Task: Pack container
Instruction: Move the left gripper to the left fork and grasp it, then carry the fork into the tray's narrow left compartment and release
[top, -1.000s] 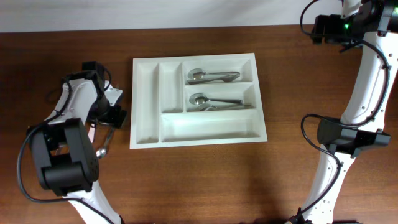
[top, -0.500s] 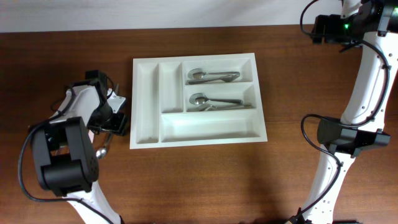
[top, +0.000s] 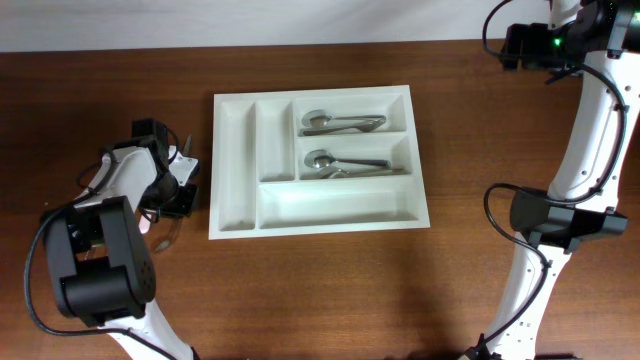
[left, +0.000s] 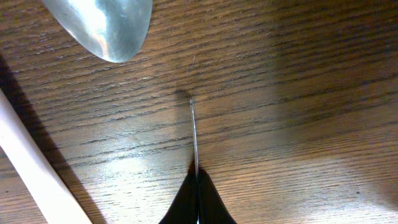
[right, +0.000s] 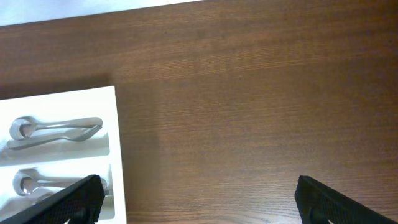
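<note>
**One container, five compartments, one spoon outside**

One white container (top: 232, 160) lies on one wooden table (top: 330, 290). It has five compartments: two narrow upright ones at its left end and three long horizontal ones beside them. The far long compartment holds the far utensils (top: 345, 123), which look like two overlapping pieces, a spoon and what seems another spoon. The next long compartment holds the middle utensils (top: 350, 165), at least two, though the overlap hides the exact number. One loose spoon (left: 102, 22) lies just left of the container. There are two grippers: the left gripper (left: 198, 186) to the container's left and the right gripper (right: 199, 205) to its right.
</note>
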